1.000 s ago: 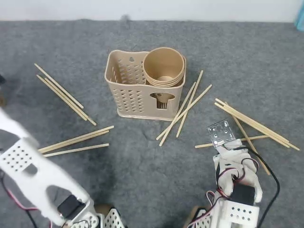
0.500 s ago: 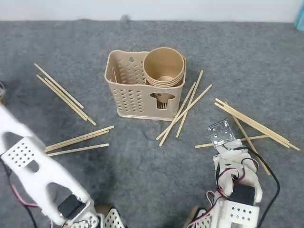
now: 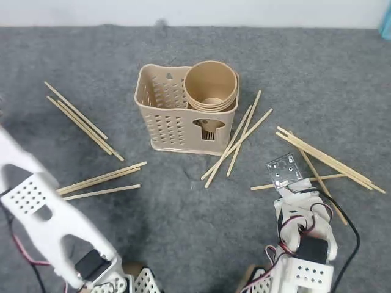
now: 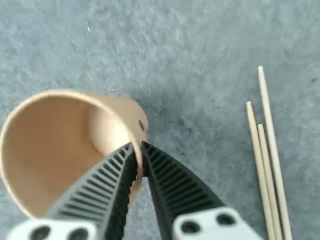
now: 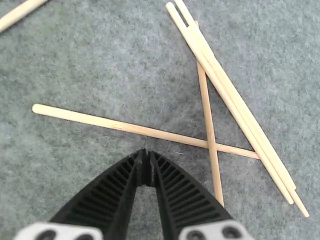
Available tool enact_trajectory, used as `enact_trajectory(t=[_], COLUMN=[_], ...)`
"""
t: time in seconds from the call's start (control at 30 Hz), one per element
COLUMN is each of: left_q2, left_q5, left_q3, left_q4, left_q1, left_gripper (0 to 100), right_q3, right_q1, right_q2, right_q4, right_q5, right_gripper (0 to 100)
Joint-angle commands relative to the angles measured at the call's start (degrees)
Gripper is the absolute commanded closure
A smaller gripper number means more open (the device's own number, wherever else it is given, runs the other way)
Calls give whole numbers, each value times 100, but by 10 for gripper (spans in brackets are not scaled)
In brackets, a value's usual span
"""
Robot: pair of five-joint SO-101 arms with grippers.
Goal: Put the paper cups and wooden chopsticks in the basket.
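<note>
Paper cup [image 4: 55,145] is gripped by its wall between the clenched fingers of the left gripper [image 4: 137,146], one inside the rim, one outside, so a firm but uncrushing hold and a level carry to the basket [image 3: 160,116], well apart from them, look wisest.

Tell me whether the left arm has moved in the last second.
Yes: the left arm has edged slightly right, covering more of the nearby chopsticks at their ends.
</note>
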Motion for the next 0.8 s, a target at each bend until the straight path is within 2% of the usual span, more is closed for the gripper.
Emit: enact_trajectory(t=[0.0,0.33,0.53,0.77], left_q2=[-747,-1899,-3429,-5574], left_q5=[-62,-62,-35,-26], left_q3=[-215,110,2527,5103], left_q4=[202,220,211,176], left_q1=[26,-88,9,905], left_gripper=[990,990,990,989], right_q3=[70,70,70,70], right_q1=[-22,-22,-22,4], right_q2=[-4,-4,-4,-4], right_q4=[-66,-66,-66,-66], right_q5=[114,114,114,105], right_gripper=[991,991,991,991])
